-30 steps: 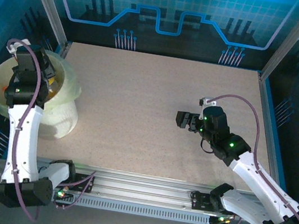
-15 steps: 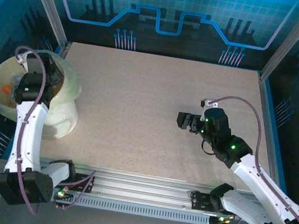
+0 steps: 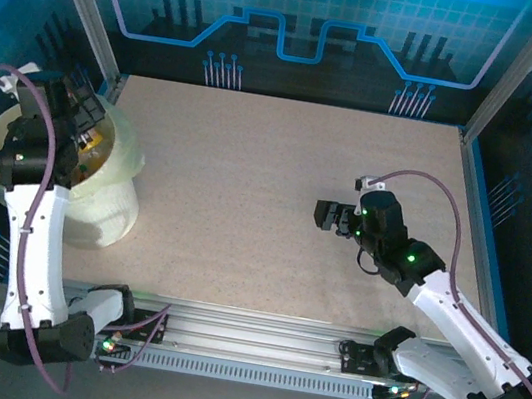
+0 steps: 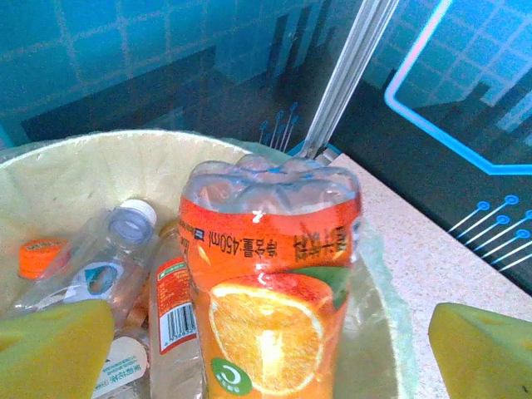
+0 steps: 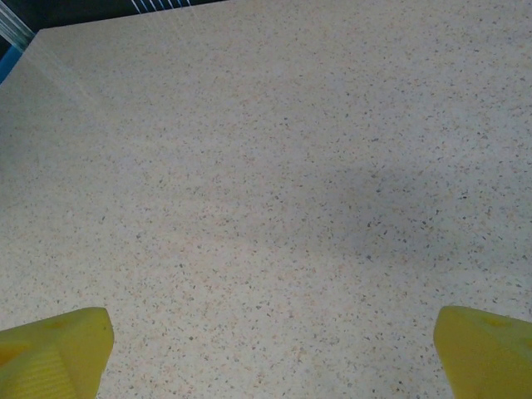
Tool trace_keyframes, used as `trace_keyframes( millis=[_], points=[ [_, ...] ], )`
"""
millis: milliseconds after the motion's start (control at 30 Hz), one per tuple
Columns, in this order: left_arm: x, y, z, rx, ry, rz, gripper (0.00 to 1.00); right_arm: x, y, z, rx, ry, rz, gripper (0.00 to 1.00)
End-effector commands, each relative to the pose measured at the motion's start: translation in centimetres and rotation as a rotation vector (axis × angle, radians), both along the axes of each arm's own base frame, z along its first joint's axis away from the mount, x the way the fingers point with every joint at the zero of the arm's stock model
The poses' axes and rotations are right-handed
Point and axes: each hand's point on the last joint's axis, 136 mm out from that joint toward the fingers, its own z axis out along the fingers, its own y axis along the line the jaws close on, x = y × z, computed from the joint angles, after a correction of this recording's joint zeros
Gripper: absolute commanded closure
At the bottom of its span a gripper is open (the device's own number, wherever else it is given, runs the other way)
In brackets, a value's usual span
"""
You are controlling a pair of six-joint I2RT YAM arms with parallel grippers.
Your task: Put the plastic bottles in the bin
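Observation:
The pale cream bin [image 3: 113,194], lined with a thin clear bag, stands at the table's left edge. My left gripper [image 3: 78,121] hovers over its right rim. In the left wrist view my left gripper [image 4: 270,314] is open, its yellow fingers [image 4: 58,345] spread wide. Between them, touching neither, an orange-labelled plastic bottle [image 4: 266,274] drops base up into the bin [image 4: 83,162]. Inside lie a clear bottle with a pale cap [image 4: 108,262], a red-labelled bottle [image 4: 170,312] and an orange cap [image 4: 40,254]. My right gripper [image 3: 325,214] [image 5: 273,320] is open over bare tabletop.
The speckled beige table [image 3: 248,187] stretches between the two arms. An aluminium frame post [image 4: 353,71] rises just behind the bin. Blue enclosure walls close in the back and both sides.
The left wrist has swung over the bin, first right, then back left and further from the base. The right arm has stayed almost still.

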Motion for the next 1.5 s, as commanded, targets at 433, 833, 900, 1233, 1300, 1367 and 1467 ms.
trace_keyframes(
  millis=[433,833,900,1233,1300,1367,1467],
  points=[
    [-0.1,5.1,-4.8,-0.076,0.130,0.158,0.24,0.7,0.4,1.3,0.041,0.000,-0.011,0.00],
    [-4.2,8.3,-3.2,-0.038,0.094,0.259,0.43,1.9,1.9,3.5,0.056,0.004,0.023,0.00],
    [-4.3,8.7,-3.3,-0.065,0.079,0.257,0.45,2.1,2.2,3.6,0.061,0.006,0.028,0.00],
    [-2.2,9.1,-7.7,-0.216,0.147,0.182,0.34,2.3,3.0,3.5,0.085,0.035,0.044,0.00],
    [-1.5,9.3,-8.0,-0.245,0.159,0.173,0.36,2.2,3.0,3.5,0.084,0.038,0.043,0.00],
    [-1.0,9.5,-7.4,-0.254,0.158,0.167,0.36,2.1,2.8,3.5,0.084,0.038,0.038,0.00],
    [-0.5,9.5,-5.1,-0.245,0.128,0.151,0.15,1.9,2.5,3.5,0.082,0.031,0.029,0.00]
  ],
)
